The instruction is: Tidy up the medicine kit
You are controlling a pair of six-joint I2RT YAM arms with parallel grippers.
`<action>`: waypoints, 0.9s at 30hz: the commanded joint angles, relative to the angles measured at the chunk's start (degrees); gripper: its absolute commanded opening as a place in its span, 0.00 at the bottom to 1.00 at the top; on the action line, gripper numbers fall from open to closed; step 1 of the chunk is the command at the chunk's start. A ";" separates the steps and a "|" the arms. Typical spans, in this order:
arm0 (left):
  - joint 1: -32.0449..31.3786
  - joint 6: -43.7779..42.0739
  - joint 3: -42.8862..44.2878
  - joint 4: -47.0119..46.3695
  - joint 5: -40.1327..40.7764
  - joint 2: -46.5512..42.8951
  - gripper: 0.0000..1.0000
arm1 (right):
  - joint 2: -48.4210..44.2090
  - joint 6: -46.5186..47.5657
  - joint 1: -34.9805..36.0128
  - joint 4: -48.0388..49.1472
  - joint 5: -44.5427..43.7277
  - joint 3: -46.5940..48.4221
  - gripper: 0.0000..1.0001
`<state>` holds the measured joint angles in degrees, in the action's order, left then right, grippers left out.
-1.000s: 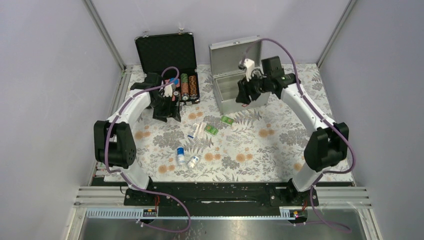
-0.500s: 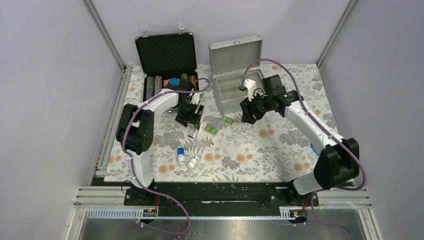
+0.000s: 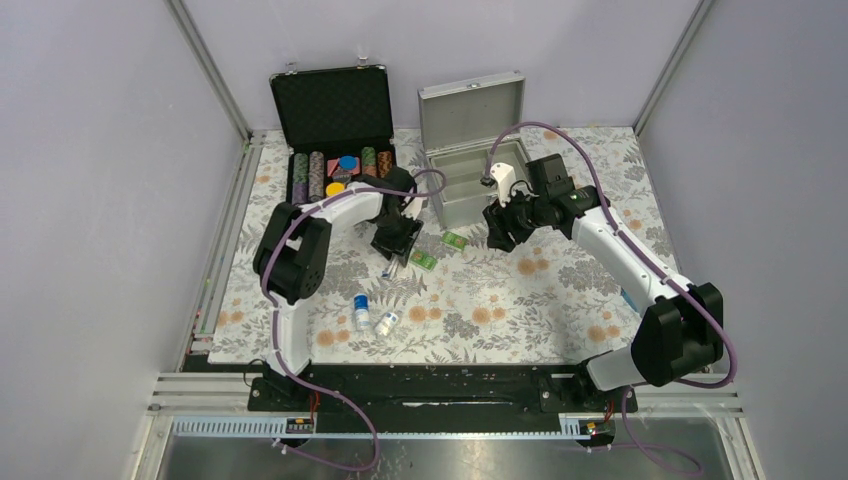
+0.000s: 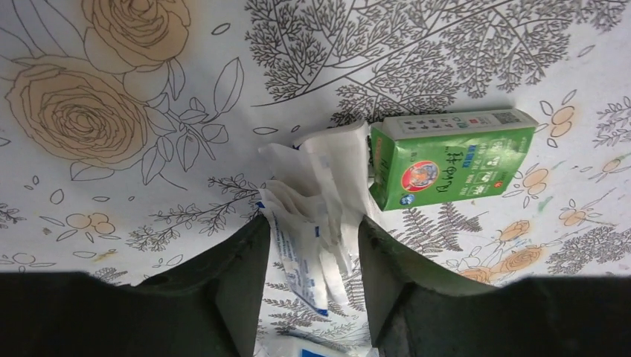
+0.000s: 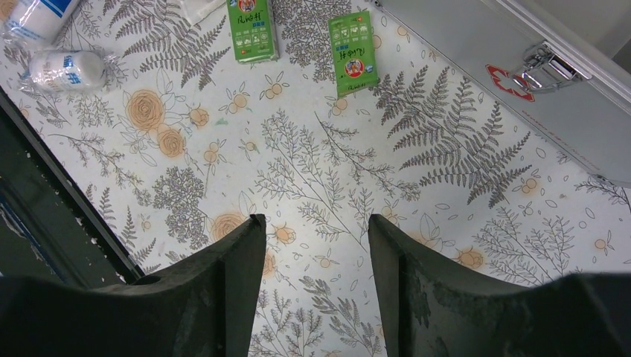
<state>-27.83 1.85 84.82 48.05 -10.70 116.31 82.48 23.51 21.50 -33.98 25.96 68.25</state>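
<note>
— Medicine kit (image 3: 458,212) at the back of the table, right of centre: a boxy brushed-metal case, its lid (image 3: 470,103) hinged up and standing, a grey tray (image 3: 468,178) showing inside.
— And the right wrist view catches its front wall, smooth dull silver, with a shiny latch (image 5: 554,65) and a small red mark (image 5: 510,82) beside it.
— Right gripper (image 5: 314,223)?
— Just in front of the kit, over the floral tablecloth (image 3: 520,300). Jaws apart, nothing but printed ferns between the matte black fingers.
— Over to the left gripper (image 4: 312,230).
— Down low at the cloth, jaws apart, one finger on each side of a fan of thin white paper sachets (image 4: 320,186), crinkled, some edged in blue. They lie flat on the cloth; no clamp that I can see.
— Neighbours?
— A glossy green carton (image 4: 450,160), rectangular, touching the sachets' edge. A second green carton (image 3: 455,240) lies nearer the kit.
— Further off?
— Black case (image 3: 335,110) left of the kit, lid up with a dimpled lining, striped chips (image 3: 340,165) stacked in rows. Nearer the arms' bases, a white roll (image 5: 67,68) in crinkly clear wrap.
</note>
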 commanded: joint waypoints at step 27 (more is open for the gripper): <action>4.91 -14.12 11.50 1.40 -10.47 -11.59 0.00 | -0.48 2.54 0.30 -2.54 -3.47 3.03 0.59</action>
<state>-22.52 -5.85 90.85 50.89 -15.18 108.71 82.56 24.86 21.50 -35.46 24.38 69.14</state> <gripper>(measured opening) 0.022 0.597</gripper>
